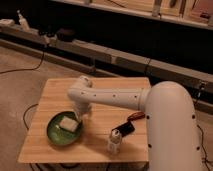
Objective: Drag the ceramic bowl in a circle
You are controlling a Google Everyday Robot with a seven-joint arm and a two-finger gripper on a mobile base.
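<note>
Here's the light wooden counter (52, 97), and the wide, shallow, glossy dark-green ceramic bowl (55, 134) sits on its front-left part, near the front edge. 1 pale yellowish rectangular block (69, 123) lies inside the dish, right of its centre. The white robot arm (112, 98) reaches in from the right and bends down, putting the gripper (81, 117) at the bowl's right rim, just beside the block. Gripping, open or closed? Can't tell from here. To the right stand a small white bottle (114, 141) and a dark gadget with an orange-red part (128, 125), both apart from the bowl.
</note>
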